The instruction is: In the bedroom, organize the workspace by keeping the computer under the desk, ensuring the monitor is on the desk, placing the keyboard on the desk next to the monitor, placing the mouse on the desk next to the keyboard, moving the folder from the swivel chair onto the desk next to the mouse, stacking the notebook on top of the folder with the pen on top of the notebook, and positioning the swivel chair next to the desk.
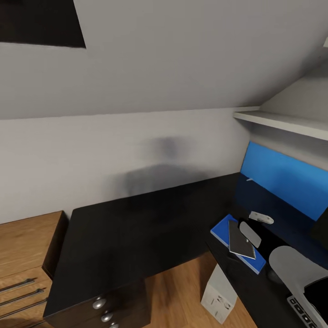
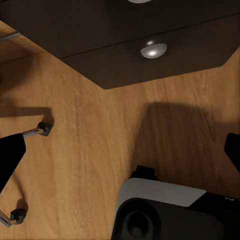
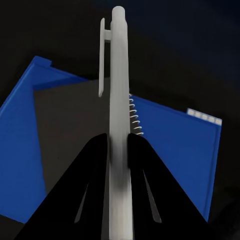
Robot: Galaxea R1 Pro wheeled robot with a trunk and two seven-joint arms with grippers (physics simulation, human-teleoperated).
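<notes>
The white pen [image 3: 117,75] is clamped between the black fingers of my right gripper [image 3: 117,142], which is shut on it. Below the pen, the dark spiral notebook [image 3: 70,125] lies on the blue folder [image 3: 175,150]. From the head camera, folder [image 1: 221,230] and notebook [image 1: 240,240] rest on the black desk [image 1: 136,223] near its inner corner, with my right arm [image 1: 291,264] reaching over them. The white computer [image 1: 219,296] stands on the floor under the desk. A keyboard corner [image 1: 300,310] peeks out at the lower right. My left gripper [image 2: 120,155] hangs open above the floor.
A blue panel [image 1: 287,177] lines the wall behind the desk, under a white shelf [image 1: 282,120]. A low oak drawer unit [image 1: 23,255] adjoins the desk's left end. Black drawers with silver knobs [image 2: 154,49] and chrome chair legs on castors [image 2: 44,129] stand on the wood floor.
</notes>
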